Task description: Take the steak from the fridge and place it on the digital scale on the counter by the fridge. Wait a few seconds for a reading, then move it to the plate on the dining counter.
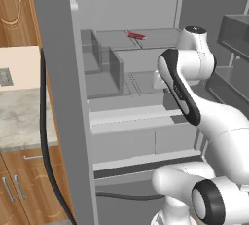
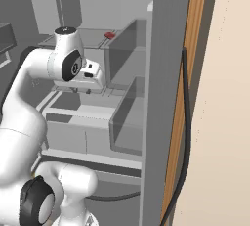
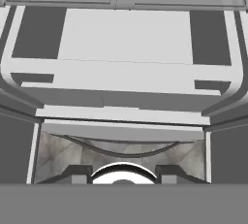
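Fridge (image 1: 63,102) shelf carried the steak (image 1: 137,36) at eleven o'clock from the gripper (image 3: 124,172), well apart, jaw width indeterminable.

Small red steak (image 1: 137,36) flat on upper shelf inside open fridge (image 1: 126,5)

Brown wooden cabinets (image 1: 17,187) with silver bar handles sit at eight o'clock; a cream wall (image 2: 224,98) rises at three.

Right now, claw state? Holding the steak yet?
Claw: jaws apart, nothing between them. The steak lies on a shelf of the fridge, untouched.
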You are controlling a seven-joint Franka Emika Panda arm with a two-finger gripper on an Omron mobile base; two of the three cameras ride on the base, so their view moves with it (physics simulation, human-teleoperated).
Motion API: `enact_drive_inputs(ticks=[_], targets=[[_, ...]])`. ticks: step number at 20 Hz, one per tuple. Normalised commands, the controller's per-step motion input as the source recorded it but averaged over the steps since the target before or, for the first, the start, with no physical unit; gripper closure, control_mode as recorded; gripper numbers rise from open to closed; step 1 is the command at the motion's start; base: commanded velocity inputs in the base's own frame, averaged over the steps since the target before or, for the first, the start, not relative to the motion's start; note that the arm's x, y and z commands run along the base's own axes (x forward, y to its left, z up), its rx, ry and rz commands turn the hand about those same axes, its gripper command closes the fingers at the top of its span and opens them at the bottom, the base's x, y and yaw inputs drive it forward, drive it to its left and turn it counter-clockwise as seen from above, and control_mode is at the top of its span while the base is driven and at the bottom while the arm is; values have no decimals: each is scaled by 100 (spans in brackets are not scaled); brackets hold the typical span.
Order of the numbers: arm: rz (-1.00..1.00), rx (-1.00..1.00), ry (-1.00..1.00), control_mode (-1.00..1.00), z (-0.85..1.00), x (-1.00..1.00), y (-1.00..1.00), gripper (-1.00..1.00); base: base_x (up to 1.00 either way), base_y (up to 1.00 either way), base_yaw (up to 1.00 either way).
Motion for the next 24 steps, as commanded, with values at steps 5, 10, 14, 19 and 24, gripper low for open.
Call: enact_drive_inputs(ticks=[5,10,14,19,24], targets=[[0,2,-2,-100,0,-6,3,-100,0,0,0],[2,19,-28,-100,34,-12,-4,-100,0,0,0],[7,10,-46,-100,96,0,4,-100,0,0,0],[5,-1,-39,-100,83,0,16,-100,0,0,0],[6,0,-28,-100,-18,10,14,-100,0,0,0]])
